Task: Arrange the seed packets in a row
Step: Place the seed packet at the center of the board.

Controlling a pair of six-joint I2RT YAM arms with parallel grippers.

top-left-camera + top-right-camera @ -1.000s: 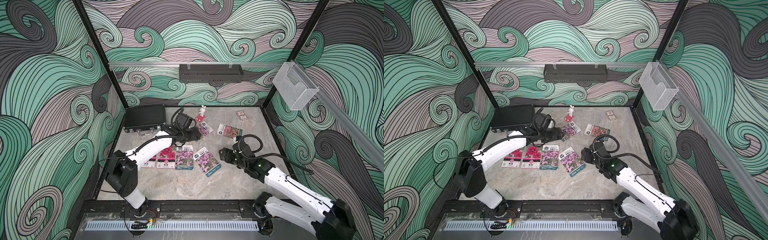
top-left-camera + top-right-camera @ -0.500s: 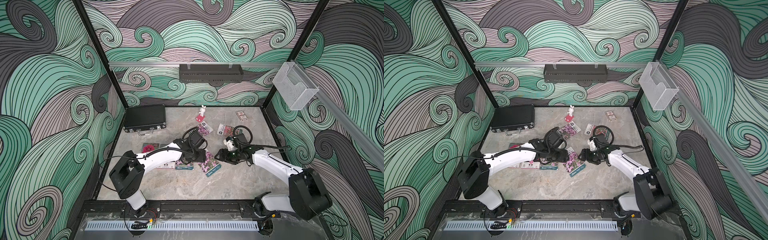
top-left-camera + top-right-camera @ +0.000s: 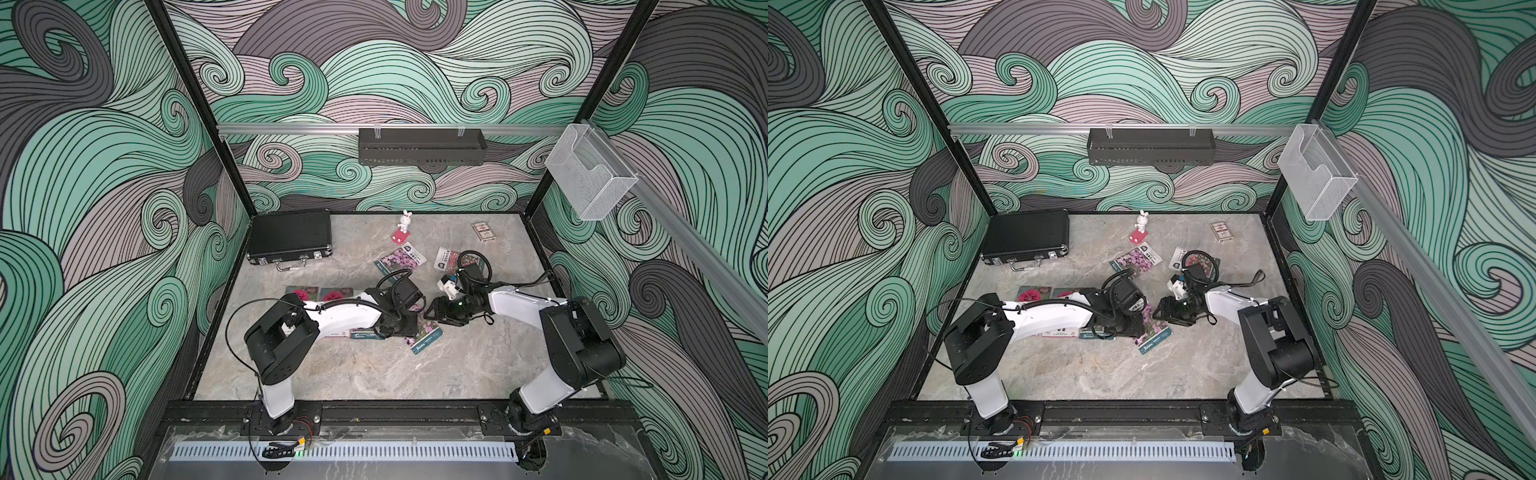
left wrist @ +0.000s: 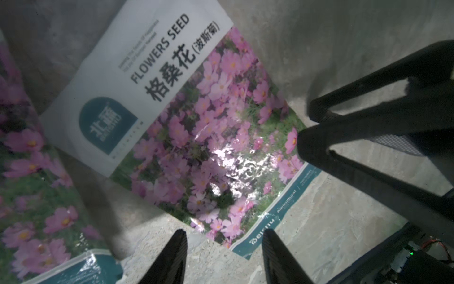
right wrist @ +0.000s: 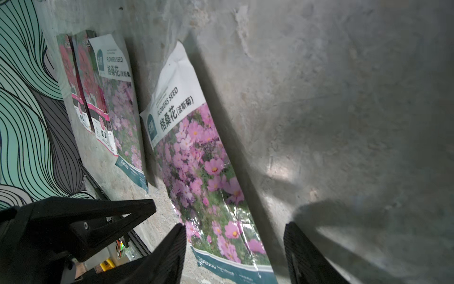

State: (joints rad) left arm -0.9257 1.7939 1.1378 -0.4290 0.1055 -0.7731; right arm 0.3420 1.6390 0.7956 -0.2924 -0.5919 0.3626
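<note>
A purple-pink seed packet (image 3: 427,336) lies tilted on the table's middle, face up. My left gripper (image 3: 409,328) and my right gripper (image 3: 434,309) meet over it from opposite sides. In the left wrist view the left gripper (image 4: 224,239) is open, with a lower corner of the packet (image 4: 196,137) just ahead of its tips. The right gripper (image 5: 234,236) is open too, its fingers either side of the packet's (image 5: 204,172) lower end. Two magenta packets (image 3: 302,293) and another purple-pink one (image 5: 120,105) lie in a row beside it. Two more packets (image 3: 401,259) (image 3: 446,259) lie farther back.
A black case (image 3: 291,239) sits at the back left. A white rabbit figurine (image 3: 403,226) and a small card box (image 3: 483,231) stand near the back wall. A black shelf (image 3: 422,146) and a clear holder (image 3: 590,174) hang on the walls.
Both arms have swung in to the tilted packet at the middle, the left one coming forward from the back packets. The jaws of both grippers have narrowed.
</note>
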